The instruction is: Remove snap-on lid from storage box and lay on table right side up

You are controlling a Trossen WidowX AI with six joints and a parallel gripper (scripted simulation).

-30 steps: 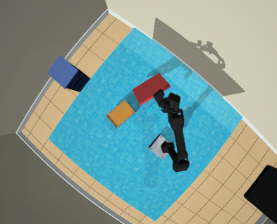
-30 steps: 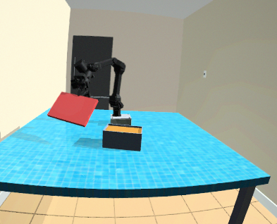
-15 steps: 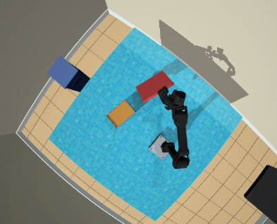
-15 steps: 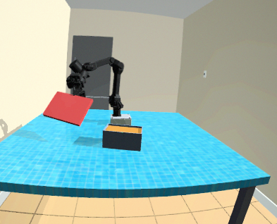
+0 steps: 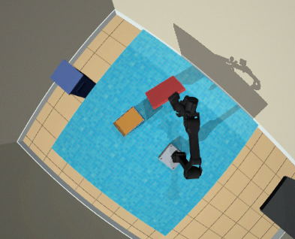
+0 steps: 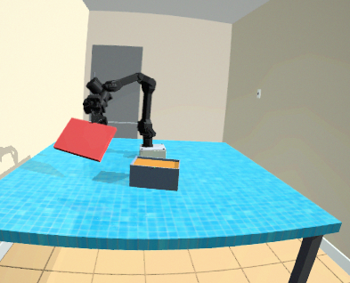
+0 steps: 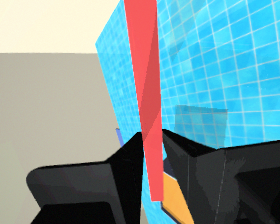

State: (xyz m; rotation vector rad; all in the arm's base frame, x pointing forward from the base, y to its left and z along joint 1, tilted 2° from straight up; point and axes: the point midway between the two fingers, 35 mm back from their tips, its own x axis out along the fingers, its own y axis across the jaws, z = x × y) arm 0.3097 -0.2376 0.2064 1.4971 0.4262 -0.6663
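The red lid (image 5: 165,90) (image 6: 85,139) (image 7: 148,65) is in the air above the table, clear of the box. It is tilted, its lower edge towards the exterior camera, and it shows nearly edge-on in the wrist view. My gripper (image 5: 172,98) (image 6: 100,122) (image 7: 151,134) is shut on the lid's edge on the arm's side. The storage box (image 6: 154,177) stands upright and open on the table, dark outside; its orange inside (image 5: 128,121) (image 7: 176,195) shows. The fingers partly hide the box in the wrist view.
The blue table (image 5: 100,131) (image 6: 235,200) lies below the lid, with the lid's shadow on it beside the box. The arm's pale base (image 5: 168,158) (image 6: 153,152) stands behind the box in the exterior view. A light wall (image 5: 232,30) runs along the table edge beside the lid.
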